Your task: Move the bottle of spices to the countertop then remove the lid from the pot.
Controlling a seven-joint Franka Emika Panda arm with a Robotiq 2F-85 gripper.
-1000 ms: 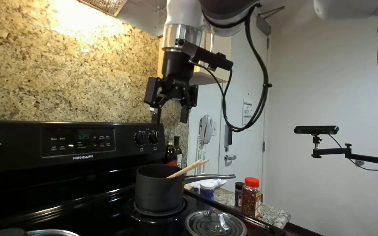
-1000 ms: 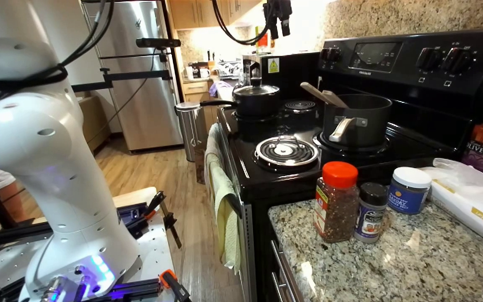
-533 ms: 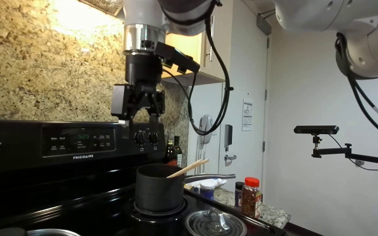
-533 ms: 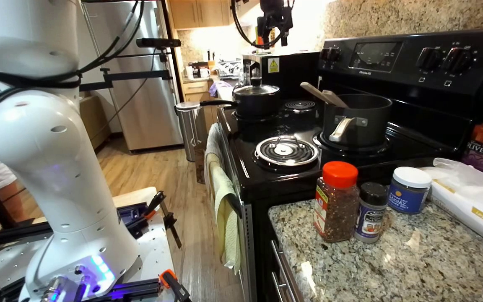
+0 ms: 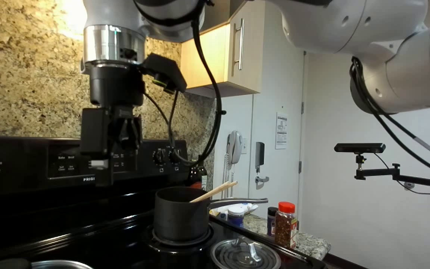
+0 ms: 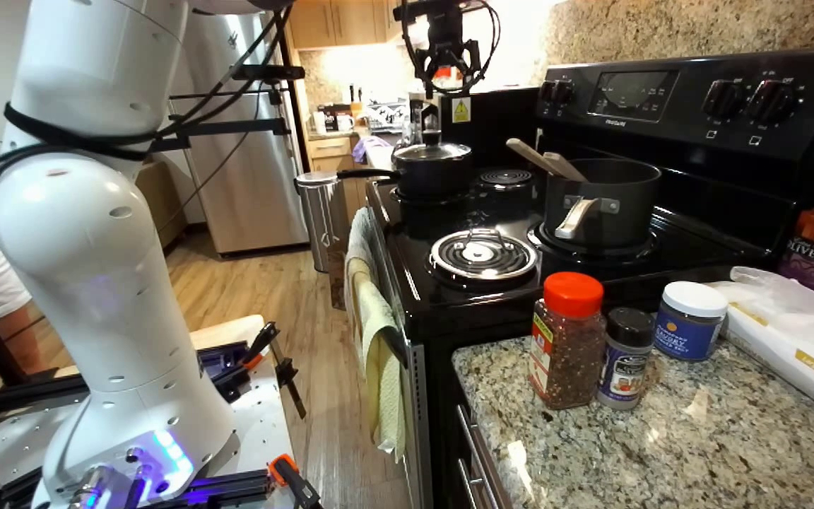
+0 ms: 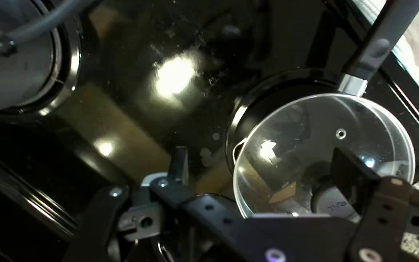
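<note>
Wrist view: gripper (image 7: 258,151) spread wide, holding nothing, lid (image 7: 300,145) lower right. In an exterior view the gripper's just shifted left, overlapping the stove panel (image 5: 67,170), so lid's probably next. In an exterior view, spice bottle (image 6: 568,353) sits on the countertop (image 6: 661,445), lower right; lid's on the pot (image 6: 429,177), upper middle.

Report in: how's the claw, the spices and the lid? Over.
Gripper open, above the stove. Bottle of spices on countertop. Lid on pot. Nothing seen in the way.
</note>
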